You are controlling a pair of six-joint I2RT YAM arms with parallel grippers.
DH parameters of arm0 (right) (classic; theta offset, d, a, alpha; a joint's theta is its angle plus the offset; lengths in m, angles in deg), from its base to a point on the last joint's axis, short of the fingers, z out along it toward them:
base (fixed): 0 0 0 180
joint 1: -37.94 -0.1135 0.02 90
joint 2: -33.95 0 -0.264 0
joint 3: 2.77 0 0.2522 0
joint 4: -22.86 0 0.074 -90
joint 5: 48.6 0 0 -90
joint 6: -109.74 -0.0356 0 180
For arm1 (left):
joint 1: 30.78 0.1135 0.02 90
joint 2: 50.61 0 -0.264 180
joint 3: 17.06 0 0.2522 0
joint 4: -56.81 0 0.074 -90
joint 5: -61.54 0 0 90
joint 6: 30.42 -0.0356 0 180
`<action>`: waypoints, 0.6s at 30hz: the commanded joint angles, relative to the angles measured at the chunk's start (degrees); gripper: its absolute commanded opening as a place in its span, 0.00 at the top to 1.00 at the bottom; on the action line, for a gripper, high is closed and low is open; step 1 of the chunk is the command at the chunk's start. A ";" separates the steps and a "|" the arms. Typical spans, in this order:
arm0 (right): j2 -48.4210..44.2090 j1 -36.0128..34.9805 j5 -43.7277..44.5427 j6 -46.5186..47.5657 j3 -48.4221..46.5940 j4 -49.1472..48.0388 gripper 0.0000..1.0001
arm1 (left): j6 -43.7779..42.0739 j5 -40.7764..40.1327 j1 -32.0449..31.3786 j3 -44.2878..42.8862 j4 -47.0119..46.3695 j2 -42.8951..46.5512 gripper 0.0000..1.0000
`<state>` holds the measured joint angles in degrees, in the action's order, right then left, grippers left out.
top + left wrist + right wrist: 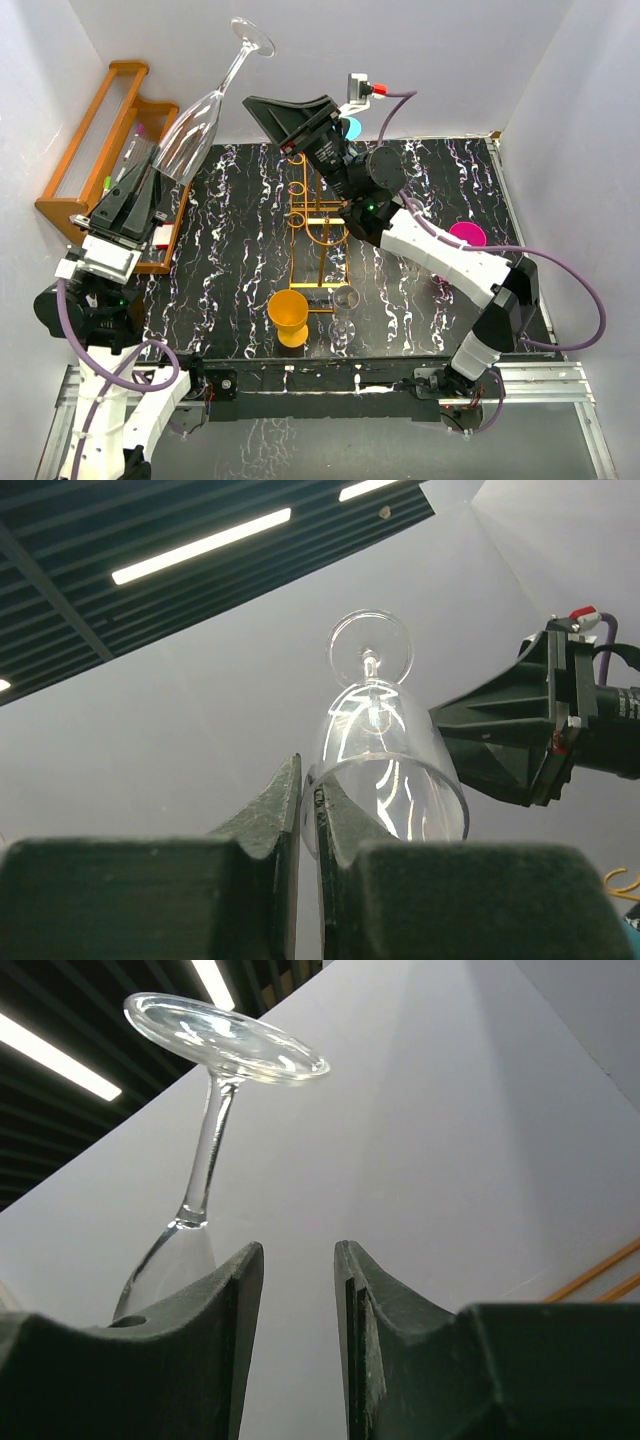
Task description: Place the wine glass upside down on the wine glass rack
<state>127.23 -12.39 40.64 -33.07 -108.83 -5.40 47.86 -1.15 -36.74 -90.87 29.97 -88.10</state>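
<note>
- A brown wooden stepped shelf (pixel 62 208) stands along the left wall, at the left edge of the black marbled table (pixel 240 250).
- In front of it, the left claw (pixel 160 180) is raised above the table and clenched on the rim of the wine glass (pixel 200 120). The left wrist view shows the glass wall pinched between its two nearly touching fingers (pixel 285 810).
- The wine glass is in the air, tilted, with its bowl at the claw and its foot uppermost, leaning up and to the right.
- An orange cup (pixel 289 312) stands near the front edge of the table.
- The golden wire wine glass rack (pixel 318 225) stands mid-table, well below the glass and apart from it.
- A small clear glass (pixel 345 300) stands just right of the cup.
- The right claw (pixel 255 103) hovers just right of the glass. Its jaws are parted with nothing between them, and the stem (pixel 205 1150) lies to their left, untouched.
- A magenta dish (pixel 467 235) sits far right.
</note>
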 commanded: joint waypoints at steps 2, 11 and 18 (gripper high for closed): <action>0.23 -1.95 -0.41 0.63 -4.41 -4.82 0.60 | -1.43 1.59 0.18 0.48 -0.75 0.48 1.00; 2.09 -3.23 -1.84 1.23 -7.44 -6.14 0.58 | -1.02 2.21 0.24 0.32 -0.03 0.32 1.00; 3.65 -3.62 -1.08 1.36 -9.36 -5.44 0.58 | -0.29 2.55 0.29 -0.34 1.27 0.54 1.00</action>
<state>130.14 -15.65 39.53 -32.61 -115.25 -8.99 46.94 0.99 -36.72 -90.30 32.68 -88.15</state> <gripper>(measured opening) 0.420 0.037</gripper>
